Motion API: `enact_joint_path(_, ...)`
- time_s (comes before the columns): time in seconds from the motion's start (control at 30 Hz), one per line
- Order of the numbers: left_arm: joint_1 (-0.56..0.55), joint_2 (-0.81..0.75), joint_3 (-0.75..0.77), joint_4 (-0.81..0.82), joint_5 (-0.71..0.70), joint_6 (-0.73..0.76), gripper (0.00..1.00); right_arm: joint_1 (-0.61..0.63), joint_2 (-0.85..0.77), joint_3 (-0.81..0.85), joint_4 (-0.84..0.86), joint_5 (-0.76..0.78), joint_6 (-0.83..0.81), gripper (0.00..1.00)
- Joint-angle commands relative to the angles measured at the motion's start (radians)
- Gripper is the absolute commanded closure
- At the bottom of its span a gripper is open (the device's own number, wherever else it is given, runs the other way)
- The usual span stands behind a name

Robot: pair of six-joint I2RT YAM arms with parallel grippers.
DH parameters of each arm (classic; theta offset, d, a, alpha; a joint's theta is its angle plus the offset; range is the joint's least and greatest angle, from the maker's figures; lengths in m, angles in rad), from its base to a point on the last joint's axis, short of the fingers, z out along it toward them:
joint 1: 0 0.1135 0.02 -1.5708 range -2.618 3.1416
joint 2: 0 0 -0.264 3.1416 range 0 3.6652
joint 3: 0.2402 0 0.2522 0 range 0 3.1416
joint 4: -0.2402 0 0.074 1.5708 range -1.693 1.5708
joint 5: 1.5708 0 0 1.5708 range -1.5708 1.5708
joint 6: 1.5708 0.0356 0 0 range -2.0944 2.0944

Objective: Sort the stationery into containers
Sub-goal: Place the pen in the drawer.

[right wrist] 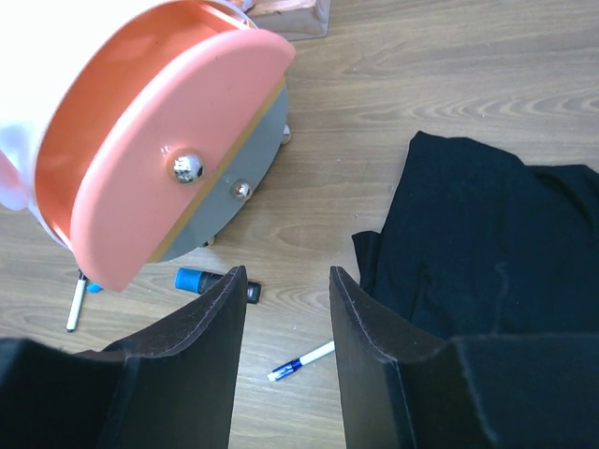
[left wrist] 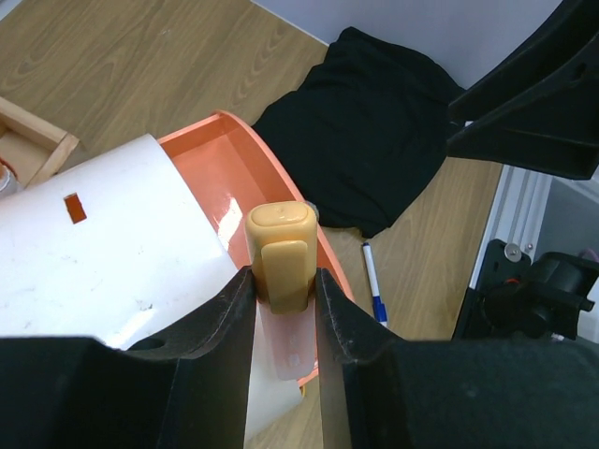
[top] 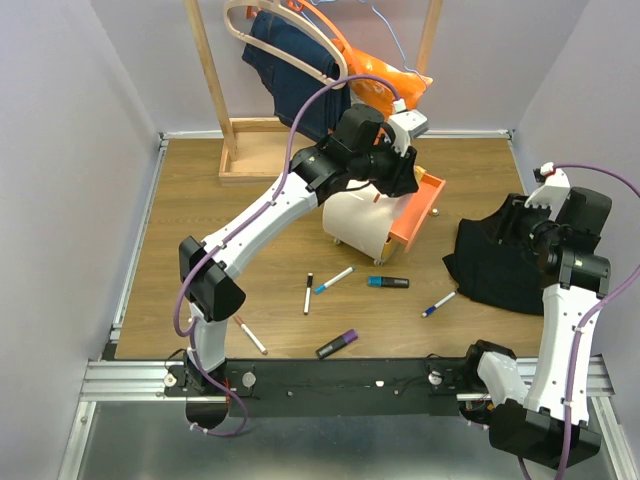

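- Closest to the lens, my left hand (left wrist: 281, 285) is clenched on an orange-yellow marker (left wrist: 279, 245), held above the cabinet (left wrist: 112, 234).
- That marker hangs down across my fingers, yellow end up, aimed at the orange drawer (left wrist: 234, 159) pulled out of the cabinet's top.
- From the wrist view the cap appears to hang over the drawer's hollow, close to its curved front wall; how high above it I cannot tell.
- My judgement: the drop turns on keeping the marker on the cabinet side of that wall, so it falls inside and not over the front.
- Loose pens (top: 333, 280) lie scattered on the surface (top: 200, 200) in front of the cabinet, none touching it.
- One blue pen (right wrist: 301, 361) lies out from the cabinet's drawer side, just beside the dark cloth (right wrist: 487, 253).
- My right hand (right wrist: 285, 290) is partly open and empty, beyond the cabinet's drawer side, hovering near that blue pen, so it is the nearer arm for it.
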Motion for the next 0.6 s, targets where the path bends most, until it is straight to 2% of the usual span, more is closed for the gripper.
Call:
enact_joint_path(0.0, -0.015, 0.029, 0.048, 0.017, -0.025, 0.014, 1.0, 0.001, 0.002, -0.031, 0.045, 0.012, 0.015, 0.52)
enact_joint_path(0.07, -0.018, 0.039, 0.047, 0.019, -0.027, 0.006, 0.95, 0.001, 0.008, -0.038, 0.057, 0.012, 0.015, 0.52)
enact_joint_path(0.13, -0.017, 0.05, 0.045, 0.02, -0.03, 0.005, 0.95, 0.001, 0.014, -0.044, 0.069, 0.012, 0.015, 0.52)
enact_joint_path(0.57, -0.026, 0.093, 0.074, 0.034, -0.027, -0.029, 1.0, 0.001, 0.028, -0.068, 0.094, 0.02, 0.043, 0.52)
